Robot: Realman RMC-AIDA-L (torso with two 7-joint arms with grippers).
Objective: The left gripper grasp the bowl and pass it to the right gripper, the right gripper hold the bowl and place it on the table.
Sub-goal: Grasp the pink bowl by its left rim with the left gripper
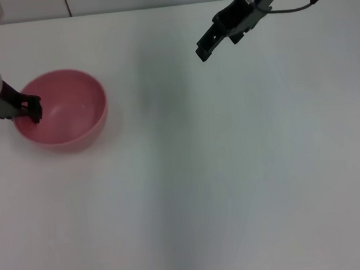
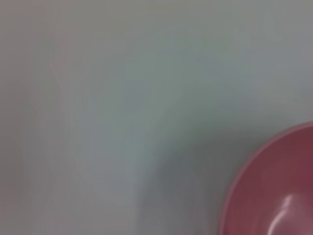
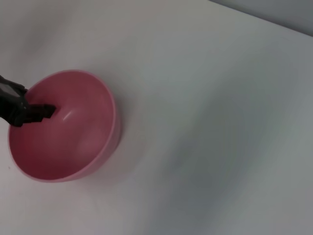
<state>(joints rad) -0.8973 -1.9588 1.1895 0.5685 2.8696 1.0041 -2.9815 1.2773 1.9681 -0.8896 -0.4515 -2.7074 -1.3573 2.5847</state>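
The bowl [image 1: 63, 111] sits on the table [image 1: 235, 181] at its left, left gripper [image 1: 32, 109] straddling the near-left rim, grip unclear, so it should pinch firmly before lifting toward the parted, empty right gripper [image 1: 205, 48].

No readable text, labels, brands or numbers on anything in view

Left wrist view blurs the bowl [image 2: 274, 191], cut off at its edge.
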